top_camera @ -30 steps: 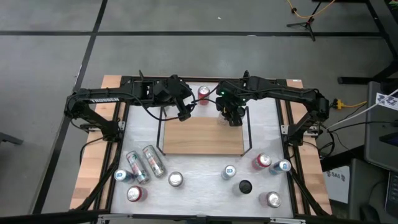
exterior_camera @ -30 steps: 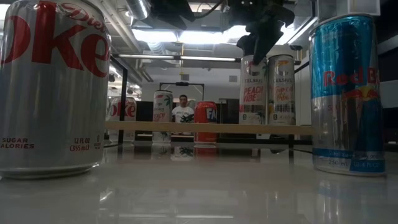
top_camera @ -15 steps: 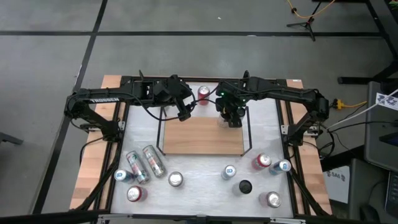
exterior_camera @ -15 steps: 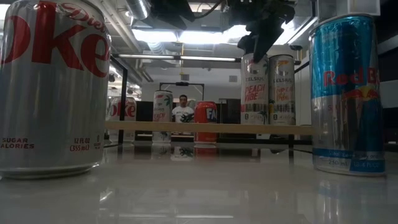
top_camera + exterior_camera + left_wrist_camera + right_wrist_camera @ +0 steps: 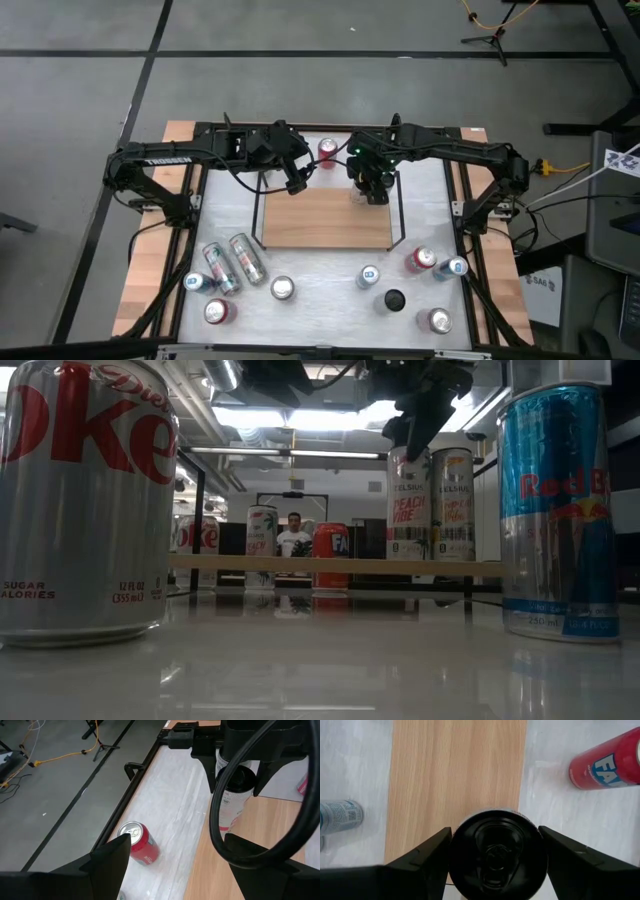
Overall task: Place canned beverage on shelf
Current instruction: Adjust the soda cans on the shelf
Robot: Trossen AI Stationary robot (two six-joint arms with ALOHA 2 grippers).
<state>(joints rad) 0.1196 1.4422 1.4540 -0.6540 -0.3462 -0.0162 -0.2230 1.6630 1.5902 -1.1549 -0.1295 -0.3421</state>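
Observation:
The shelf (image 5: 325,220) is a light wooden board with thin black rails at its ends, in the middle of the white table. A slim can (image 5: 407,505) with a black top and a pink-and-white label stands upright on the board's far right corner. My right gripper (image 5: 372,188) is shut on it from above, also seen in the wrist view (image 5: 495,834). A second, similar can (image 5: 452,505) stands just right of it. My left gripper (image 5: 296,184) hangs open over the shelf's far left corner with nothing between its fingers (image 5: 115,862). My right gripper pinches the slim can's upper wall (image 5: 457,856), just under the black top, between its two fingers (image 5: 427,857), one on each side. The fingers point steeply down from above. The can is upright, with its base on the shelf's board (image 5: 455,780).
A red can (image 5: 327,150) stands on the table behind the shelf. Several cans stand or lie along the near side (image 5: 232,262), (image 5: 368,277), (image 5: 420,260). A Diet Coke can (image 5: 85,500) and a blue can (image 5: 555,510) stand close to the low camera. A person (image 5: 294,538) sits far behind.

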